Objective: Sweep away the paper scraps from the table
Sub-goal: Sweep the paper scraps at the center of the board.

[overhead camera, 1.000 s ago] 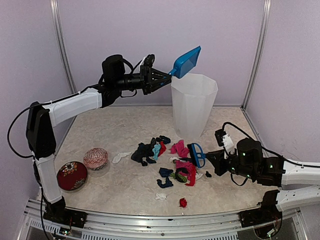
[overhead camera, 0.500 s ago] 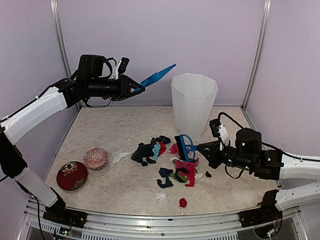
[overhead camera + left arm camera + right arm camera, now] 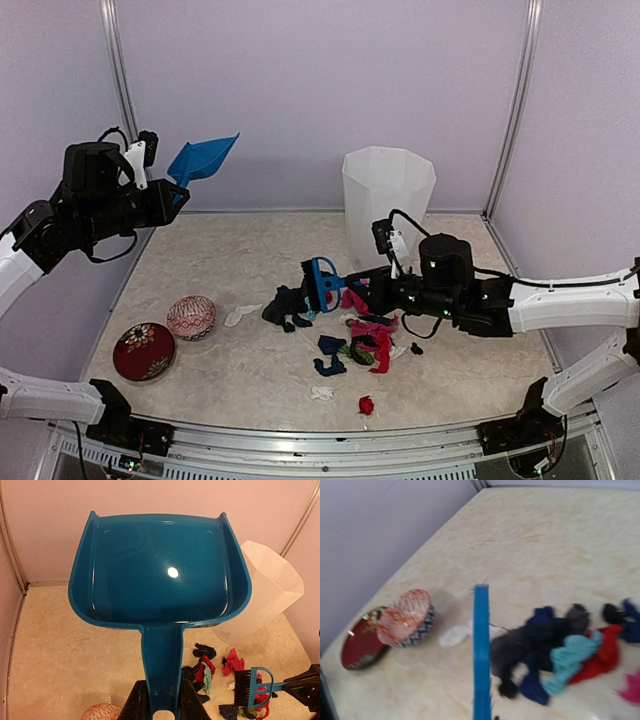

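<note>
1. Many small crumpled paper scraps (image 3: 370,326) in magenta, red, black, navy, teal, green and white lie in a loose heap near the middle of the beige marble-patterned table (image 3: 260,260).
2. A few strays sit apart from the heap: one red scrap (image 3: 366,404) and one white scrap (image 3: 322,393) lie near the front edge. Another white scrap (image 3: 240,315) lies left of the heap.
3. The right tool (image 3: 352,287) is clamped on the handle of a blue plastic brush (image 3: 322,283). The brush is held well above the heap's left end with its dark bristles pointing left. The bristles do not touch the scraps.
4. The left tool (image 3: 161,702) is closed tightly round the handle of a blue plastic dustpan (image 3: 160,570). The dustpan is raised high over the table's far-left side, well apart from the scraps.
5. A tall white faceted bin (image 3: 388,200) stands upright just behind the heap.
6. A round dark-red dish (image 3: 144,350) and a pink patterned bowl (image 3: 191,316) sit just beside each other at front left.
7. A small white label on the right wrist is too small to read.
</note>
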Robot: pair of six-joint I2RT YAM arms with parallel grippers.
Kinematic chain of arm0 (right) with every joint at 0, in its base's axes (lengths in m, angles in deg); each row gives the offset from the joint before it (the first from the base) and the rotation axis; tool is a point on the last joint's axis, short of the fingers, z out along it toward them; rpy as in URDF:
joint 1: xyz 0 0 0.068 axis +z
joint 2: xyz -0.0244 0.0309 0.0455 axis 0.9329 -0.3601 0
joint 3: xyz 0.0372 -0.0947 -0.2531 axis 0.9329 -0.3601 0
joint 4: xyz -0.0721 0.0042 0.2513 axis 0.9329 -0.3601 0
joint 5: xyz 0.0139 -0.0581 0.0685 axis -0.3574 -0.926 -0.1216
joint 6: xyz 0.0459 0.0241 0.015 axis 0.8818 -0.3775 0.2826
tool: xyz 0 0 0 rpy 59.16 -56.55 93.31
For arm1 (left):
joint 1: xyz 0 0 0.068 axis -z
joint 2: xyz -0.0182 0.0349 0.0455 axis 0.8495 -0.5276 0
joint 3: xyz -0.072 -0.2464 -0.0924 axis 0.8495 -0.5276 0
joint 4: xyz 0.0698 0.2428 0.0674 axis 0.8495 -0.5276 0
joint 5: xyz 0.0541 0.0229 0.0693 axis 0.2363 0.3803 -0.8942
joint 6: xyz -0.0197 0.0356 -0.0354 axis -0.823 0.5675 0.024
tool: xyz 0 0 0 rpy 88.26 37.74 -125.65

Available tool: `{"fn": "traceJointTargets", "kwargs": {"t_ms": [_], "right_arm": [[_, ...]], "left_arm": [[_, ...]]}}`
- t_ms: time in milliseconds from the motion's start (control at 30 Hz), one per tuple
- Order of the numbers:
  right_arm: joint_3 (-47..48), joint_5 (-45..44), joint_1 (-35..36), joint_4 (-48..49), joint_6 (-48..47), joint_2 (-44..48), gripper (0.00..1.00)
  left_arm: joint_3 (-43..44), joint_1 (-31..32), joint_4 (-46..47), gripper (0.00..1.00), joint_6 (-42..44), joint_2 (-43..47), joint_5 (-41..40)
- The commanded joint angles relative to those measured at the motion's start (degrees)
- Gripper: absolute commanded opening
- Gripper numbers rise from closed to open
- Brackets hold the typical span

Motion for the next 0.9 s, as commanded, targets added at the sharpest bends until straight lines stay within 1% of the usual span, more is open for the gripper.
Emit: {"fn": "traceJointTargets", "kwargs": {"t_ms": [0, 133, 267, 467, 700, 867], "right_arm": [[5.64, 2.25, 0.92, 6.15, 8.31, -8.01, 0.0], [10.74, 4.35, 1.3, 9.82, 14.67, -16.28, 0.0], [17.05, 5.97, 1.72, 12.06, 20.4, -25.48, 0.0], [25.06, 7.54, 2.39, 13.88, 29.25, -36.66, 0.0], [35.73, 9.88, 3.09, 14.71, 36.14, -48.52, 0.0], [41.3, 11.32, 3.12, 15.01, 39.96, -55.46, 0.0]], "left_arm": [[-5.35, -0.08, 0.3, 0.0, 2.53, 4.25, -10.96], [-9.6, -0.13, 2.41, 0.0, 3.23, 7.29, -15.19], [-13.76, -0.1, 6.27, 0.0, 4.12, 9.46, -16.56], [-16.4, -0.2, 8.05, 0.0, 4.73, 10.41, -15.27], [-18.8, -0.2, 8.46, 0.0, 4.82, 12.51, -12.86], [-19.59, -0.22, 8.56, 0.0, 5.04, 13.12, -12.08]]}}
